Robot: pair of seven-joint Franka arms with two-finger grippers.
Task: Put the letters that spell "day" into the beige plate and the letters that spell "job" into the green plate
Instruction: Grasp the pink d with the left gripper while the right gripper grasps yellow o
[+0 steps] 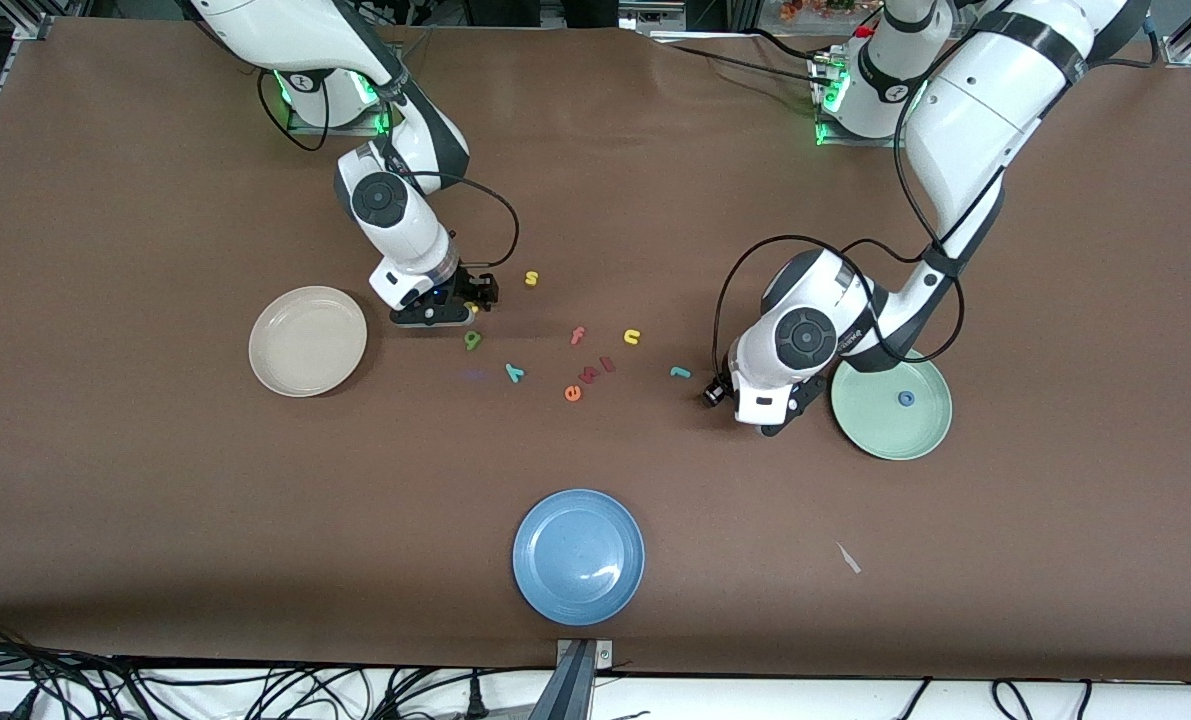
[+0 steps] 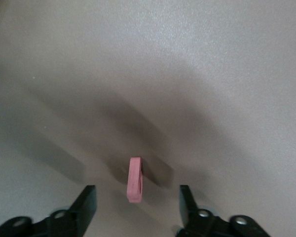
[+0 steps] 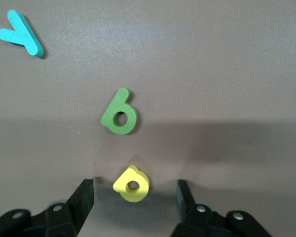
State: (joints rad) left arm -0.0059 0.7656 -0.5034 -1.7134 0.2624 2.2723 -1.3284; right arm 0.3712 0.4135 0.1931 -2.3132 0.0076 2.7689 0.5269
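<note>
My right gripper (image 1: 472,303) is low over the table beside the beige plate (image 1: 307,340), open, with the yellow "a" (image 3: 131,184) lying flat between its fingers (image 3: 84,197) and touching neither. The green "d" (image 3: 120,118) and teal "y" (image 3: 20,33) lie just past it. My left gripper (image 1: 717,392) is low beside the green plate (image 1: 890,425), which holds the blue "o" (image 1: 906,398). It is open around a red-pink letter (image 2: 135,180) standing on edge, its shape unreadable, with a gap on each side. The teal "j" (image 1: 680,372) lies close by.
A blue plate (image 1: 578,556) sits nearer the front camera, mid-table. Loose letters lie between the arms: yellow "s" (image 1: 530,278), pink "f" (image 1: 577,335), yellow "u" (image 1: 632,337), orange "e" (image 1: 572,393) and small pink pieces (image 1: 606,365). A white scrap (image 1: 848,558) lies toward the left arm's end.
</note>
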